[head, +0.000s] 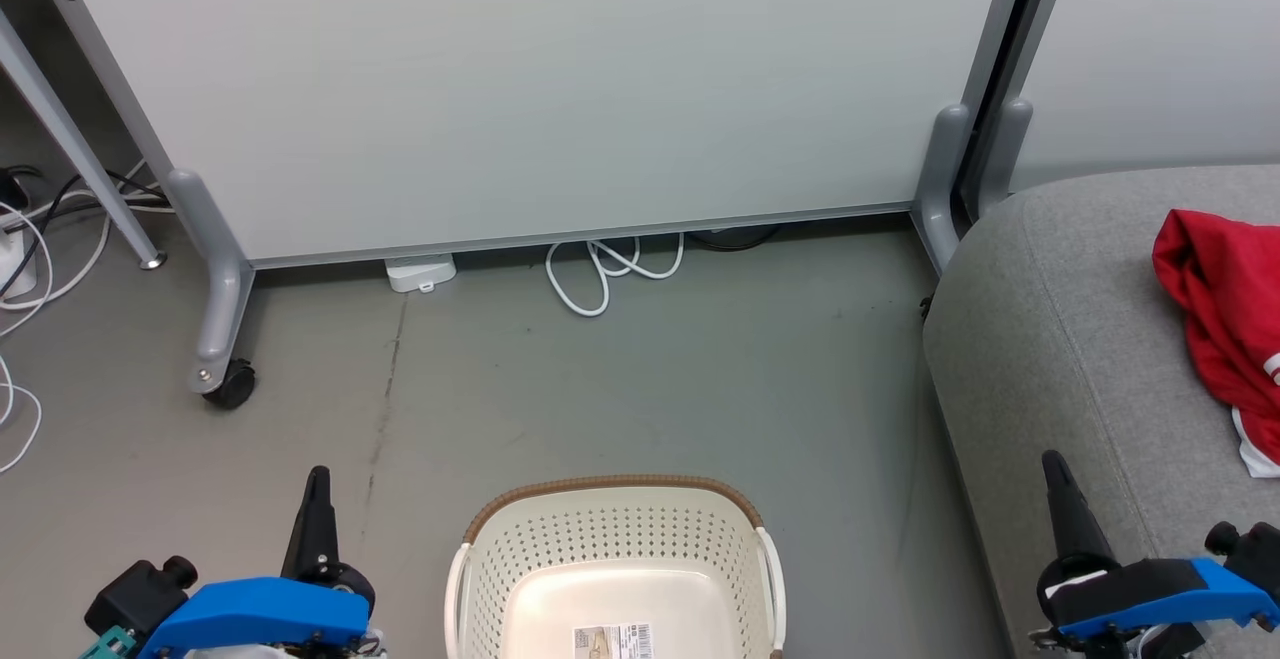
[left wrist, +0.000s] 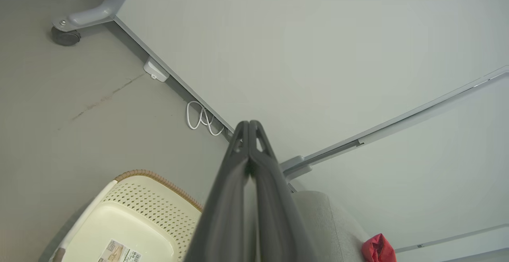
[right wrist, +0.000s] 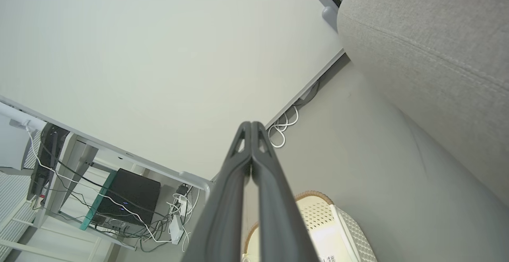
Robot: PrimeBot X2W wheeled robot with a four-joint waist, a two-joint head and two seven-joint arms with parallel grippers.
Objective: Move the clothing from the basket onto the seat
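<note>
Bright red soft clothing (head: pixel 1215 309) is laid on the big grey fabric seat (head: pixel 1060 339); the cream-white plastic basket (head: pixel 615 485) looks bare. The left gripper (head: pixel 318 484) and right gripper (head: pixel 1055 474) are closed on nothing. The job seems done; no more lifting is needed

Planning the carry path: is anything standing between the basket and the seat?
Nothing visible. Only bare floor separates the basket from the seat, where red clothing already lies. What shows of the basket's inside holds just a label.
</note>
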